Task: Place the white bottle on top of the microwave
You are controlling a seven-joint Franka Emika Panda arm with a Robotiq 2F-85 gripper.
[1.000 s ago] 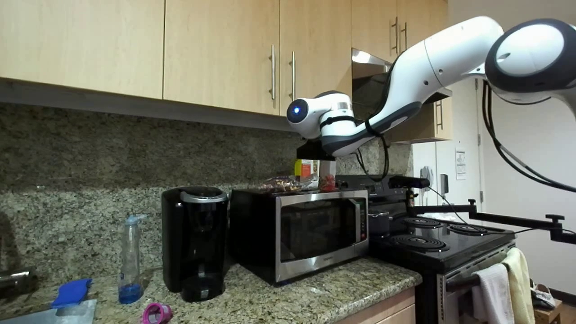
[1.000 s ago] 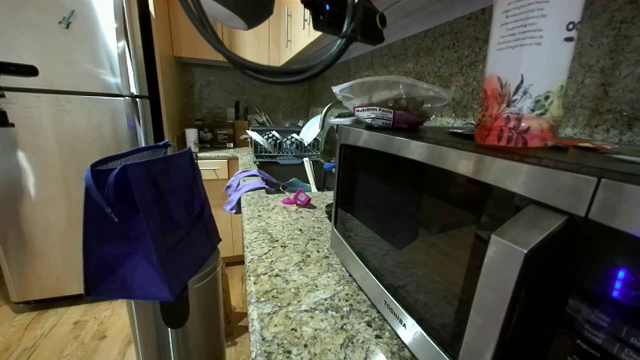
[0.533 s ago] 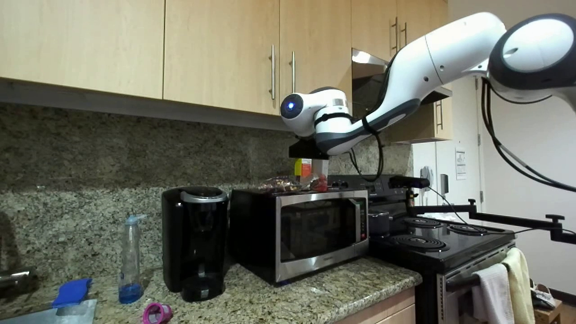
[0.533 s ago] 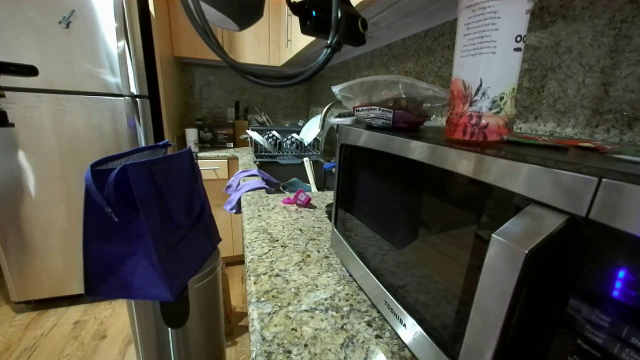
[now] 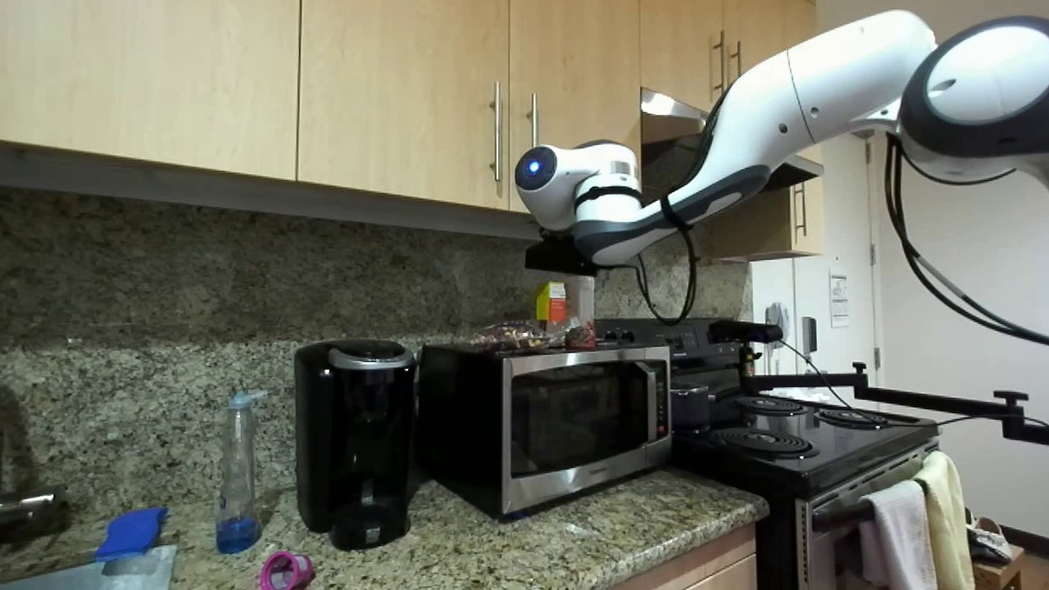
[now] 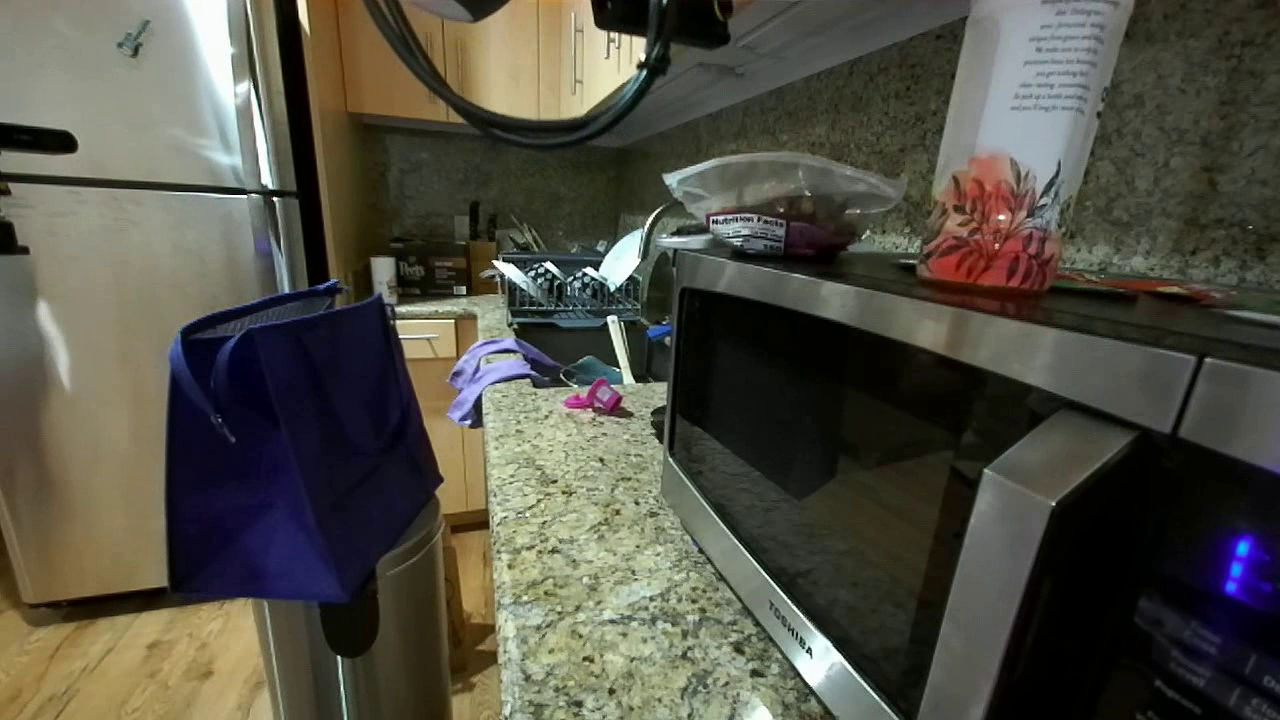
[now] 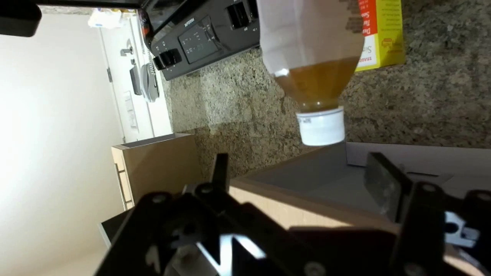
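Observation:
The white bottle [image 5: 581,305], with a red floral design low on its side, stands upright on top of the microwave [image 5: 586,422]. In an exterior view the bottle [image 6: 1010,200] is large and cut off by the upper edge, with its base on the microwave [image 6: 930,315]. Upside down in the wrist view, the bottle [image 7: 312,42] shows its white cap, which points toward my gripper [image 7: 297,168]. The jaws stand wide apart with nothing between them, and the cap is beyond the fingertips. In an exterior view the arm hangs above the bottle; its fingers are hard to make out there.
A clear bag of snacks [image 6: 780,205] lies on the microwave, left of the bottle. Behind stands a yellow and red box [image 5: 551,301]. Wooden cabinets [image 5: 574,98] hang overhead. A black coffee maker [image 5: 356,442] is left of the microwave, the stove [image 5: 766,442] right.
The arm carried the bottle leftward, then rose while the bottle stayed on the microwave. The bottle has turned and shifted slightly, and the jaws have opened and let go of it.

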